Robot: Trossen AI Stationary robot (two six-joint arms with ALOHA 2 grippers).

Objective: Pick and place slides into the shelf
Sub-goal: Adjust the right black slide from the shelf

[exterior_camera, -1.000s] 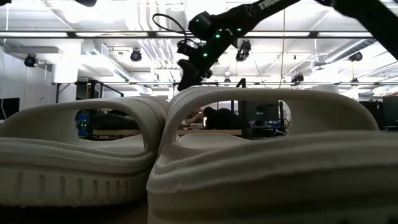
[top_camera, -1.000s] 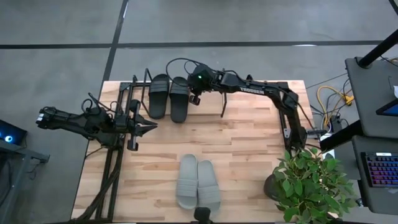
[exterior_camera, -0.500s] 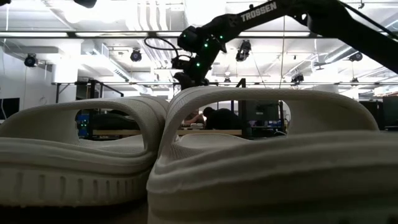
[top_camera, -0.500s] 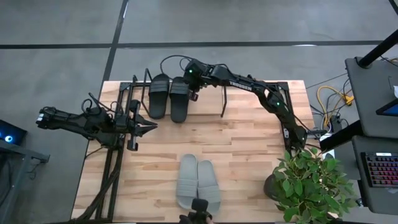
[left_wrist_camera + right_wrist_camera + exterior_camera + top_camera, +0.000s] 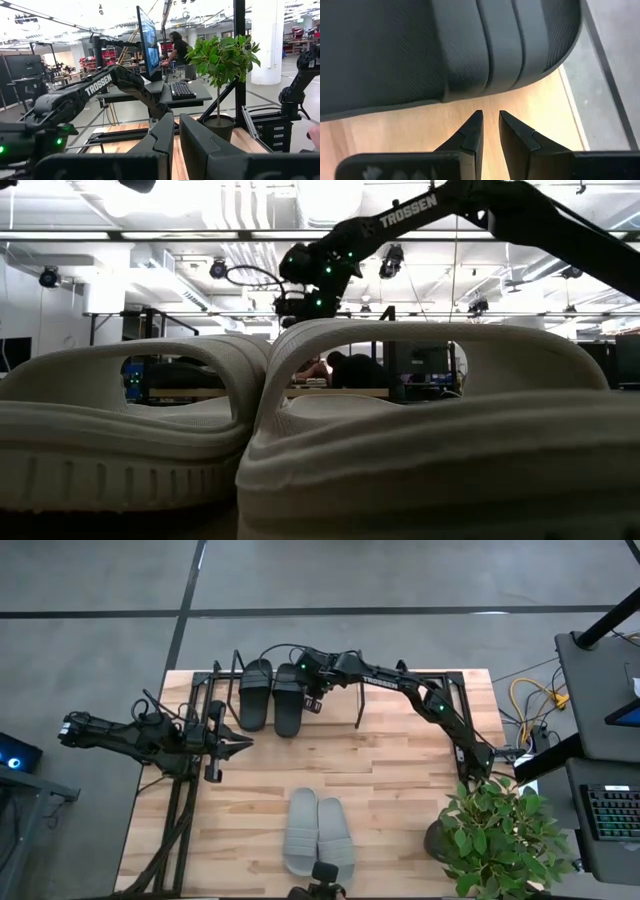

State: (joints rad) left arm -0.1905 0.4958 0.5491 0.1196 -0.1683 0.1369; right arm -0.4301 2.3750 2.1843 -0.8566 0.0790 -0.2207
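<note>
1. Two slides are sitting side by side in the shelf at the table's far edge.
2. Two more slides are lying together at the near edge.
3. A plant is standing at the near right corner.

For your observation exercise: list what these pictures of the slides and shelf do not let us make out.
- Low view: the grey slides fill the lower part of the frame, hiding the tabletop and shelf.
- High view: the right gripper covers part of a black slide; contact unclear.
- Right wrist view: the black slide is cut off by the edges.
</note>
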